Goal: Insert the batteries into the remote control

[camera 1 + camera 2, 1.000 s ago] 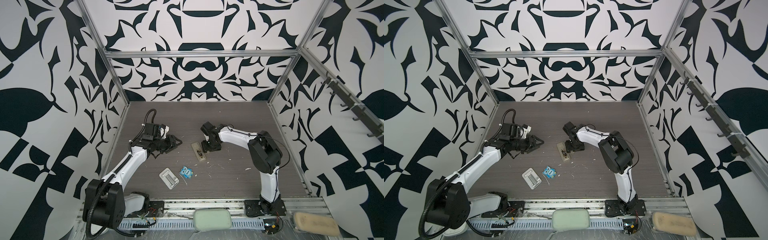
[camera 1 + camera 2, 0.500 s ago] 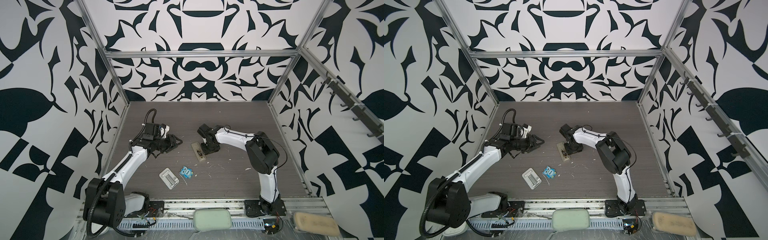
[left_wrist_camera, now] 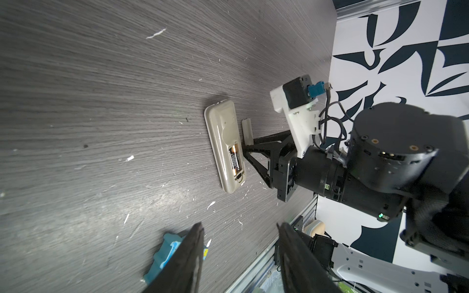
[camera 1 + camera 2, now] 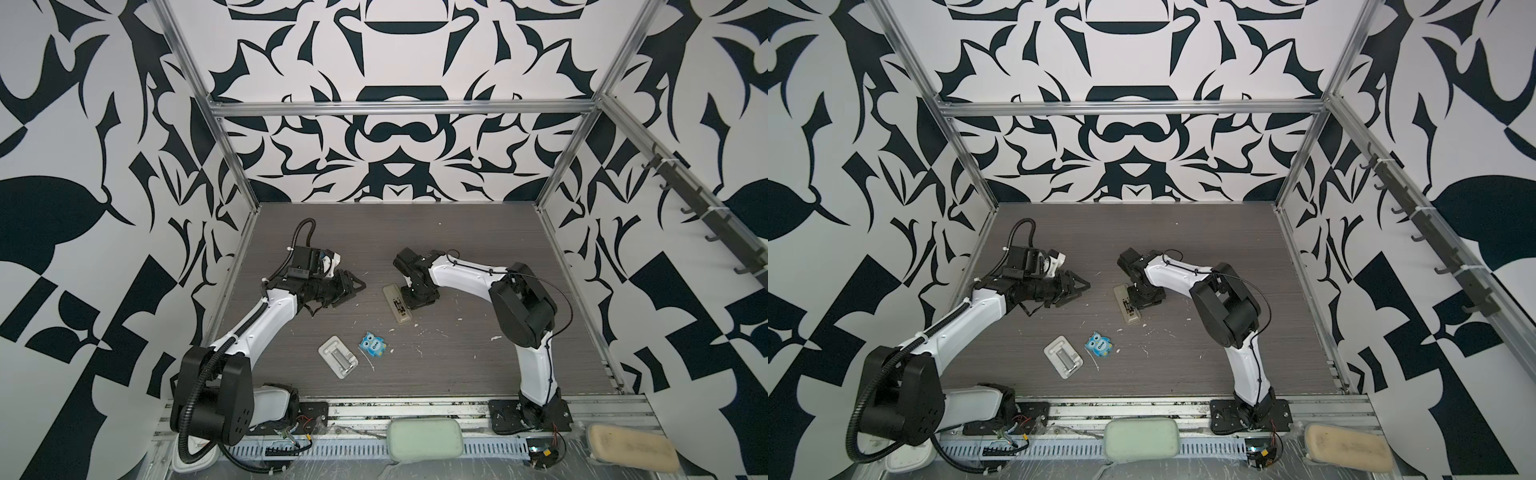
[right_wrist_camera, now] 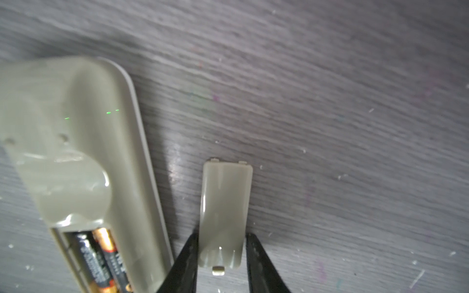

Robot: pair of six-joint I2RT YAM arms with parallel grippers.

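Observation:
The remote control (image 4: 398, 302) (image 4: 1128, 306) lies back-up mid-table, its battery bay uncovered. Two batteries (image 3: 234, 161) (image 5: 101, 256), dark with orange bands, lie side by side in the bay. The loose beige battery cover (image 5: 224, 210) (image 3: 247, 128) lies flat on the table right beside the remote. My right gripper (image 5: 220, 236) (image 4: 409, 301) is down at the table with its two fingers against the cover's long edges, shut on it. My left gripper (image 3: 239, 224) (image 4: 359, 286) hovers to the left of the remote, open and holding nothing.
A blue owl-shaped item (image 4: 374, 343) (image 3: 165, 251) and a white tray (image 4: 349, 372) with a metal piece lie nearer the front. Small white scraps dot the dark wood-grain table. A green pad (image 4: 424, 438) and a beige pad (image 4: 631, 446) sit on the front rail.
The right gripper has shifted slightly toward the remote and its jaws have narrowed onto the cover. The left arm's elbow has shifted slightly, its gripper barely.

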